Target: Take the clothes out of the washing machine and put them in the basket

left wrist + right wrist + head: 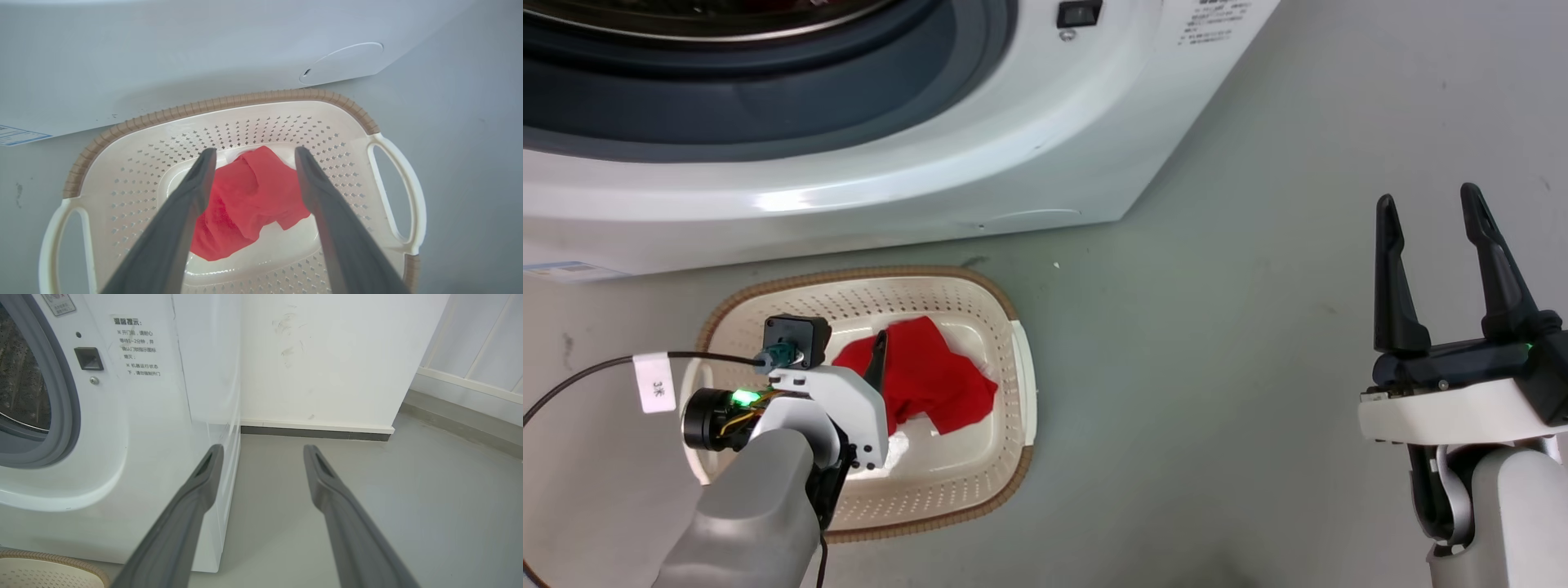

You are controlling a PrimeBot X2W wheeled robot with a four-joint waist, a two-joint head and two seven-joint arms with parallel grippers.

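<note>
Grey floor (1258, 327); white wall (327, 355); dark skirting (314, 433)

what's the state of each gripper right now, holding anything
Left gripper: open, holding nothing, poised over the red garment lying in the basket.
Right gripper: open, empty.

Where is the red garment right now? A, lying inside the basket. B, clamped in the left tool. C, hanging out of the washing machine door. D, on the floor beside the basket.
A: the red garment lies crumpled on the bottom of the basket, and the left tool is open, its fingers spread to either side of the garment rather than closed on it.
</note>
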